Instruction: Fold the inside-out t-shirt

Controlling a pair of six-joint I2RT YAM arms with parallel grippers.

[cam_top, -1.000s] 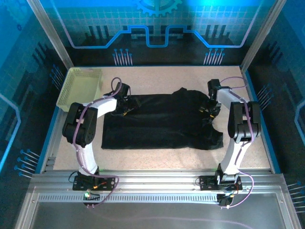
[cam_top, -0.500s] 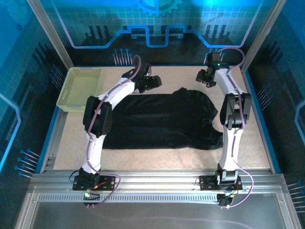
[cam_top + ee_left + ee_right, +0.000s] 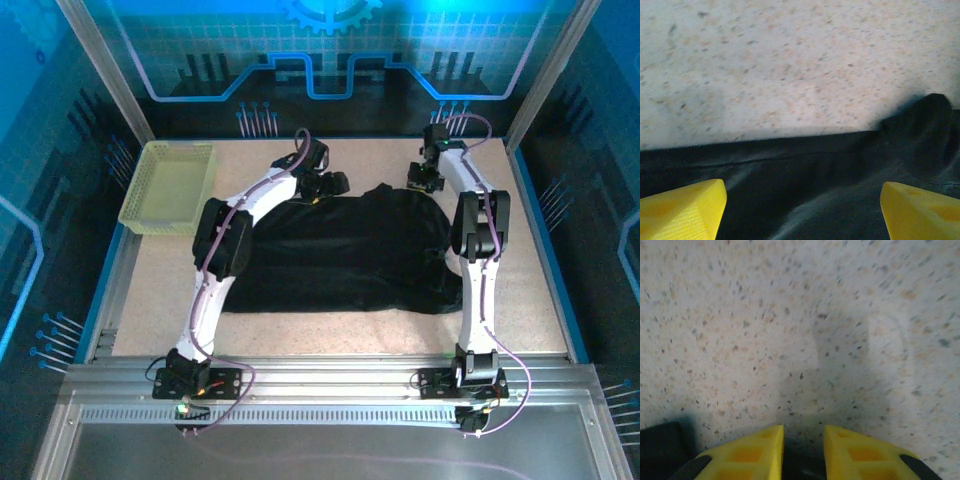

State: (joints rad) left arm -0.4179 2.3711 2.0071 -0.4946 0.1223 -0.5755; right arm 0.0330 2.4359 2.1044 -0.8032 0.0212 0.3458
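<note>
Left gripper [image 3: 800,192] jaws wide apart, the black t-shirt [image 3: 790,165] lying slack under and between its tips. Right gripper [image 3: 803,435] jaws nearly together at the shirt's edge; can't tell if cloth is pinched. Fabric looks light and limp and will likely sag, so pinch the hem.

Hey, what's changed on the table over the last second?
Both arms swung from over the shirt to its far edge. The left gripper is now open above that edge. The right gripper is over bare table just beyond it, jaws nearly together. Nothing was picked up. The shirt and basket look unmoved.
</note>
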